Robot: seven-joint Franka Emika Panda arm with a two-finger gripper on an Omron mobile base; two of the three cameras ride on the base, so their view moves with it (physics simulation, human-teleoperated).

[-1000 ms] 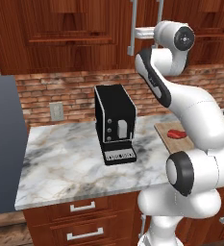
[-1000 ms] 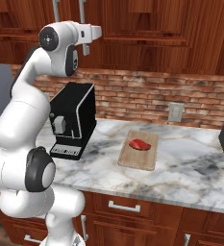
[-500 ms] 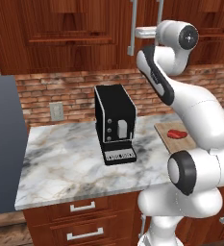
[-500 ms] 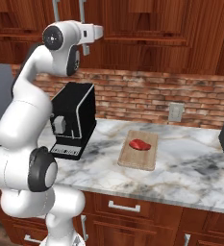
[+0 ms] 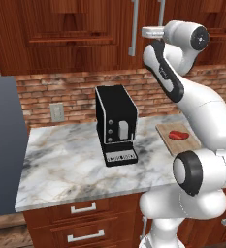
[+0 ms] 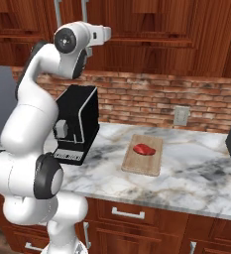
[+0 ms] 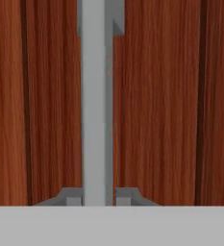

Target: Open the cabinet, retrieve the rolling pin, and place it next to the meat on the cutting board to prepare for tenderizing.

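I have the gripper (image 7: 98, 201) closed on the cabinet's (image 5: 61, 38) bar handle (image 7: 94, 96), ready to pull. The meat (image 6: 144, 148) waits mid-board on the cutting board (image 6: 151, 166), towards the counter's (image 5: 61, 164) back edge.

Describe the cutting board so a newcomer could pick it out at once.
Start at the black coffee machine on the marble counter. Beside it, towards the wall outlet, lies the cutting board: thin, flat, light tan, and the only item carrying the small red meat.
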